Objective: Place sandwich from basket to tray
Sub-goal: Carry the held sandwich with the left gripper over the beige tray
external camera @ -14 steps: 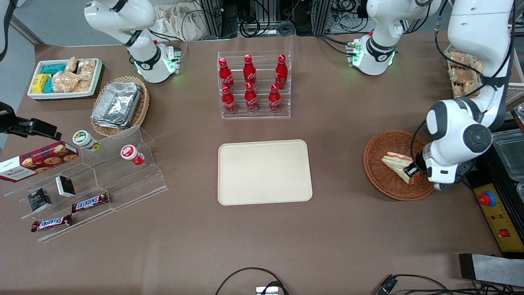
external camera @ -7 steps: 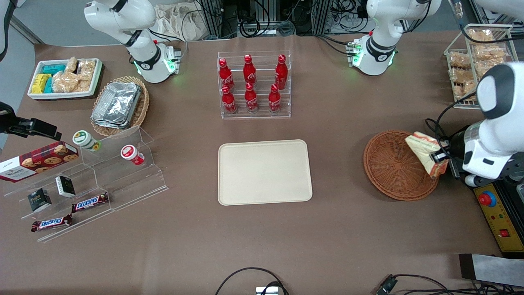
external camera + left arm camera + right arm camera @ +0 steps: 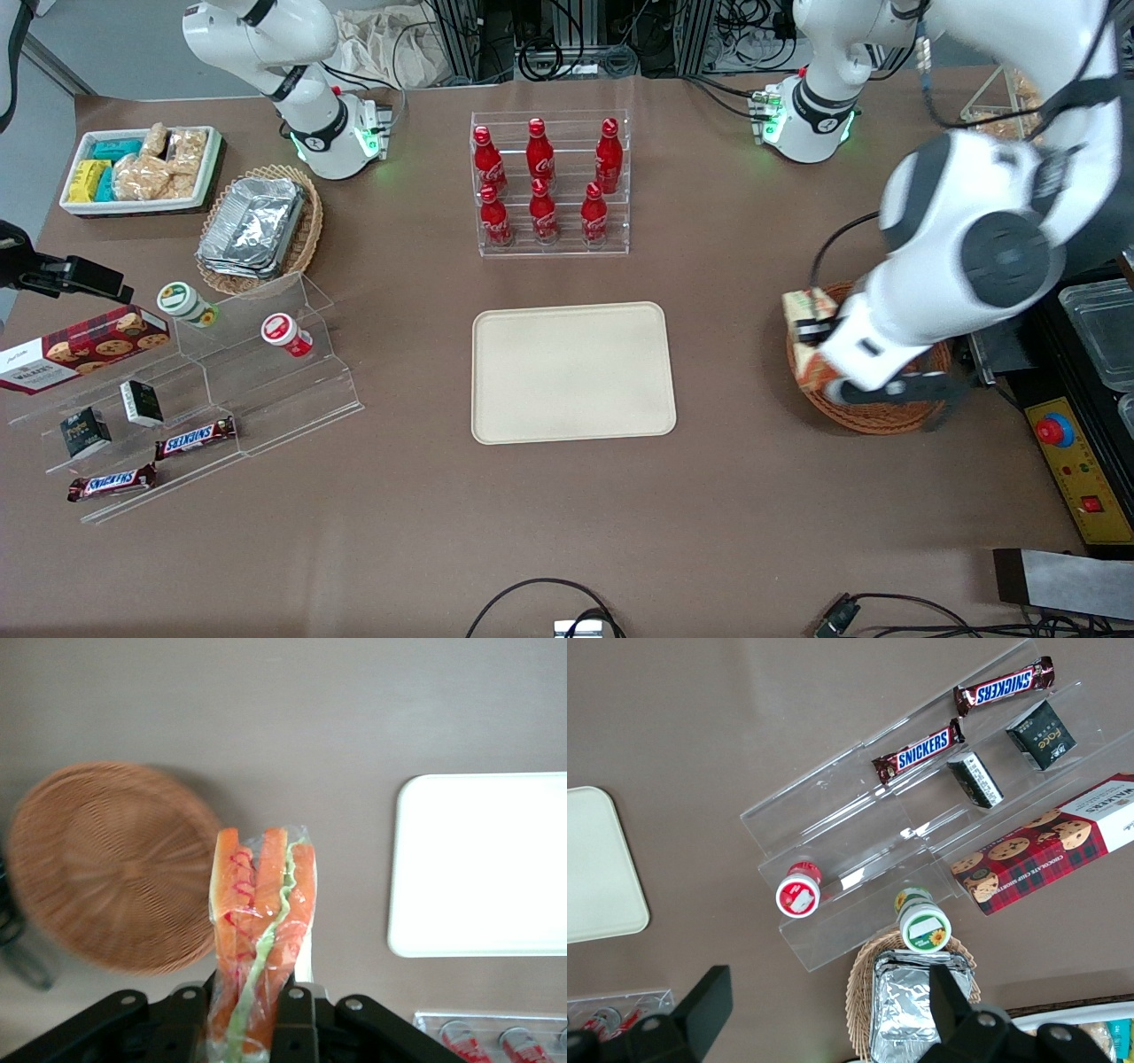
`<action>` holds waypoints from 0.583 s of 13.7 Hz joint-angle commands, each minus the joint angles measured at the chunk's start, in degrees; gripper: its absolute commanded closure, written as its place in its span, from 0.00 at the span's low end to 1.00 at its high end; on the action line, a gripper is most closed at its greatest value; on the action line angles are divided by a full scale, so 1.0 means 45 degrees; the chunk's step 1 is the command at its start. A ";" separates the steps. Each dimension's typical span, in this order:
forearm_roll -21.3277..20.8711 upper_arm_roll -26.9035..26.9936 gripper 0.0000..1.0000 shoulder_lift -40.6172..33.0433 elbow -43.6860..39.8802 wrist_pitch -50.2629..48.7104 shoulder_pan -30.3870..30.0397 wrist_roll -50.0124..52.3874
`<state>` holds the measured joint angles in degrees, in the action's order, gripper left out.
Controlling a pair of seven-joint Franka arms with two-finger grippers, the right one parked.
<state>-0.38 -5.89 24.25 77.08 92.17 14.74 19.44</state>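
Fingers: the two black fingers [image 3: 297,1019] are clamped on the sandwich, one on each flat bread face, near its wider end.
Gripper: the left arm's black gripper [image 3: 811,335] hangs in the air above the rim of the basket that faces the tray, with the white forearm sloping up from it toward the working arm's end of the tabletop.
Sandwich: the small triangular wedge of pale bread with red-orange and green filling [image 3: 259,930], wrapped in clear film, is held clear of the basket; the wrist view shows its filling edge, over bare brown tabletop between basket and tray.
Basket: the round, shallow, reddish-brown woven wicker basket [image 3: 873,415] sits near the working arm's edge of the tabletop; its weave [image 3: 111,864] holds nothing in the wrist view.
Tray: the large flat cream-beige rectangular tray with rounded corners [image 3: 571,370] lies in the middle of the tabletop, well apart from the basket, with nothing on it.
Bottle rack: the clear acrylic rack of red cola bottles [image 3: 549,182] stands farther from the front camera than the tray.
Table: the brown tabletop [image 3: 567,523] carries all of these.
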 commanded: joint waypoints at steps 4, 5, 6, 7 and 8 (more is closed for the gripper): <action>0.0534 -0.0740 1.00 0.2889 -0.1132 0.2444 0.1213 0.0481; 0.0514 -0.0741 1.00 0.3163 -0.1016 0.2680 0.1545 0.1083; 0.0379 -0.0741 1.00 0.3398 -0.0899 0.3108 0.1819 0.1669; 0.0358 -0.0741 1.00 0.3632 -0.0820 0.3673 0.2093 0.2100; 0.0339 -0.0741 1.00 0.3886 -0.0684 0.4104 0.2270 0.2511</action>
<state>1.34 -9.63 39.75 75.08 108.48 23.04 27.06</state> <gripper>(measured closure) 0.797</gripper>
